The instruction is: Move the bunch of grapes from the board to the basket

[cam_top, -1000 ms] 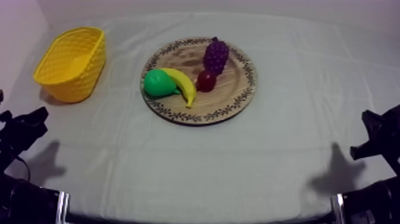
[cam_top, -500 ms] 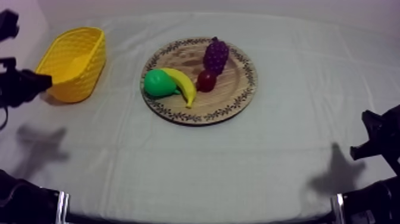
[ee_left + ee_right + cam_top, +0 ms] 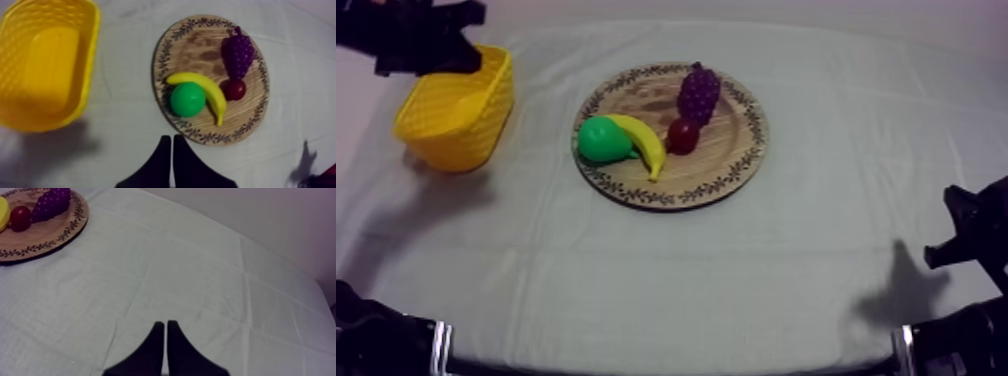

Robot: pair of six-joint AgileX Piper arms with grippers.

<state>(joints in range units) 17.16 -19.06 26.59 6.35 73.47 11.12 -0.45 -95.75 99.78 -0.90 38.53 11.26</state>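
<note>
Where the grapes sit: the bunch of grapes [image 3: 698, 93] lies on the far side of the wooden board [image 3: 721, 165], broad end pointing away from the arms and narrow end just beside the small red fruit [image 3: 683, 135].
Other fruit: a banana [image 3: 641, 142] curves across the middle of the board. A green pear [image 3: 601, 140] is tucked against it on the side toward the basket. The small red fruit sits between banana and grapes.
Yellow basket [image 3: 476, 125]: far left of the table [image 3: 736, 270], upright, well apart from the board.
Left hand [image 3: 171, 142]: clenched on nothing, fingers pressed together in a narrow wedge. It is raised over the cloth, aimed at the board's edge near the pear, with basket and board both spread below.
Left arm [image 3: 416, 40]: comes in at the upper left, over the basket's far rim, shadow thrown on the cloth beside the basket.
Right hand [image 3: 165, 325]: clenched on nothing, fingers together. It sits low at the table's right side over bare cloth, well apart from the board.
</note>
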